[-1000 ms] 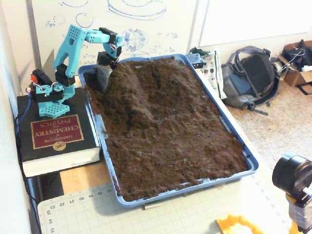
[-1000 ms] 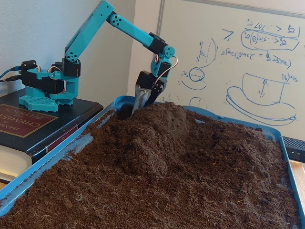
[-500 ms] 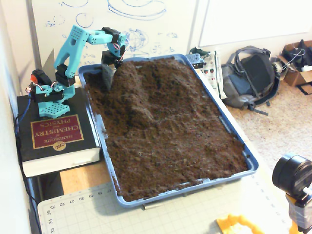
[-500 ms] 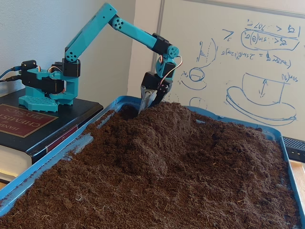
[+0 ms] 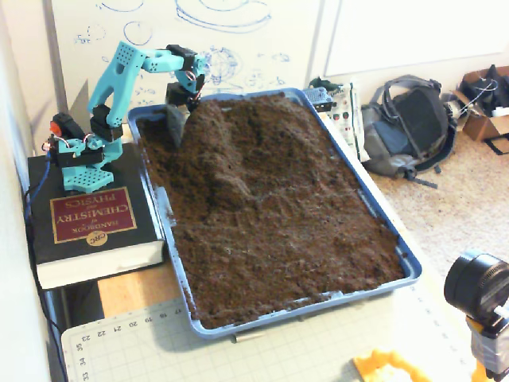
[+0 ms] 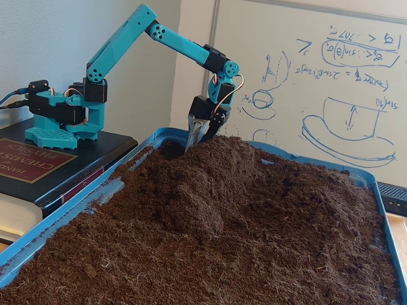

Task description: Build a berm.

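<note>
Whiteboard behind, the arm (image 6: pixel 127 38) arches down, fingers (image 6: pixel 194 135) dipping into the berm (image 6: pixel 216 171), spread seemingly hidden.

Berm (image 5: pixel 219 151) – loose crumbly soil, matt, rough, fibrous. Tray (image 5: pixel 411 267): smooth blue plastic, slight sheen. Arm (image 6: pixel 121 38) – matt teal plastic. Book (image 5: pixel 87 215) cover: glossy black w/ gilt lettering.
</note>
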Motion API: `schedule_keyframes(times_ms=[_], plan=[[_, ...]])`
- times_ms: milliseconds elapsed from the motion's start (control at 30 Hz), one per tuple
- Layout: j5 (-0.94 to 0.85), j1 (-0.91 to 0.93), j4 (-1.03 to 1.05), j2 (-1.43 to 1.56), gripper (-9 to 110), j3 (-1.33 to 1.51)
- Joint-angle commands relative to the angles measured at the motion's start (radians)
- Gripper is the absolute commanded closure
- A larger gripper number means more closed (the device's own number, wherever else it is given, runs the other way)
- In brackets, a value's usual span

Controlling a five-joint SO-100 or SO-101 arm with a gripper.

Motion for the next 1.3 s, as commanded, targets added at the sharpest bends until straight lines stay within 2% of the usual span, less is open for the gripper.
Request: schedule_keyframes(times_ms=[0, 133, 333, 1067, 1267], plan=[[0.012, 0.071, -0.025, 0.052, 101, -0.193], [0.002, 0.092, -0.021, 0.055, 101, -0.215], [-0.123, 0.146, -0.011, 0.129, 101, -0.164], [-0.146, 0.071, -0.011, 0.597, 101, 0.627], [-0.112, 0.015, -0.026, 0.607, 101, 0.657]])
